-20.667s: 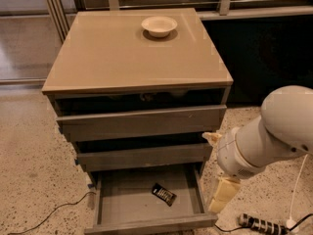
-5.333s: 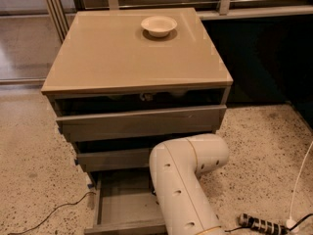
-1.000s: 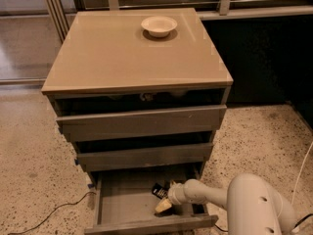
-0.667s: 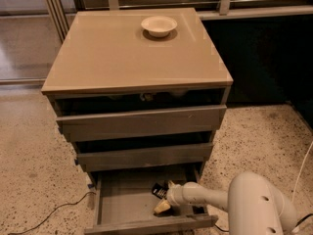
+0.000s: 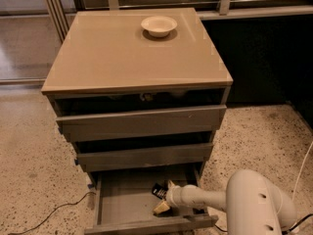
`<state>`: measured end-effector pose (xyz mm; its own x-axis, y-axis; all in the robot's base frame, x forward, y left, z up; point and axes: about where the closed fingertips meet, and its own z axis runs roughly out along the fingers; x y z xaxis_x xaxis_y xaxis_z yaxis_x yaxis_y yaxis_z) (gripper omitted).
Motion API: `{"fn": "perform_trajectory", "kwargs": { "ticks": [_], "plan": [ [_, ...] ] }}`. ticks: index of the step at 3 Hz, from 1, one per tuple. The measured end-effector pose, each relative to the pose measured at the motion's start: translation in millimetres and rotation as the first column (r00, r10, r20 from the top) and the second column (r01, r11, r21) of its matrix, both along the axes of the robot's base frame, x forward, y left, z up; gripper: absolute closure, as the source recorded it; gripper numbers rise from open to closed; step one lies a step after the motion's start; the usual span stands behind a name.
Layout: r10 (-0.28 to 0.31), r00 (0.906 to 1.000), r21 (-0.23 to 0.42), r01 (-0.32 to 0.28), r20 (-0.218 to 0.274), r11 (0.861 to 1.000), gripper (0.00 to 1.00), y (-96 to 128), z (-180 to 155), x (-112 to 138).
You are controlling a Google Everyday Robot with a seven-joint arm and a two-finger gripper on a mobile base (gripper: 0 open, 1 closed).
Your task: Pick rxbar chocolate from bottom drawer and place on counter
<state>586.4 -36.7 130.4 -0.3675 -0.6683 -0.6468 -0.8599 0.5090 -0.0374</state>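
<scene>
The bottom drawer (image 5: 122,204) is pulled open below two grey drawers. The black rxbar chocolate (image 5: 158,191) lies flat on the drawer floor at the right. My gripper (image 5: 164,197) reaches into the drawer from the right, low over the floor. Its two cream fingers are spread apart, one just behind the bar's right end and one in front of it. The bar's right end is partly hidden by the gripper. The tan counter (image 5: 122,53) is the cabinet's glossy top.
A cream-white bowl (image 5: 159,25) stands at the back of the counter. My white arm (image 5: 254,207) fills the lower right corner. A cable (image 5: 54,212) lies on the terrazzo floor left of the cabinet, and a rail runs behind the cabinet.
Over the last second the gripper has stayed in the drawer at the bar, hardly moving. Longer ago, the arm swung down across the drawer front and reached in.
</scene>
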Motion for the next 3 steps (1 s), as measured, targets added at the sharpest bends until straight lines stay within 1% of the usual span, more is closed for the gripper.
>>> {"fn": "perform_trajectory", "kwargs": {
  "ticks": [1, 2, 3],
  "plan": [
    [-0.011, 0.9999, 0.004, 0.011, 0.001, 1.000, 0.08, -2.0, -2.7, 1.2],
    [-0.021, 0.9998, 0.008, 0.021, -0.006, 1.000, 0.16, -3.9, -6.1, 3.1],
    [-0.025, 0.9996, 0.008, 0.025, -0.009, 1.000, 0.32, -5.1, -7.5, 3.4]
  ]
}}
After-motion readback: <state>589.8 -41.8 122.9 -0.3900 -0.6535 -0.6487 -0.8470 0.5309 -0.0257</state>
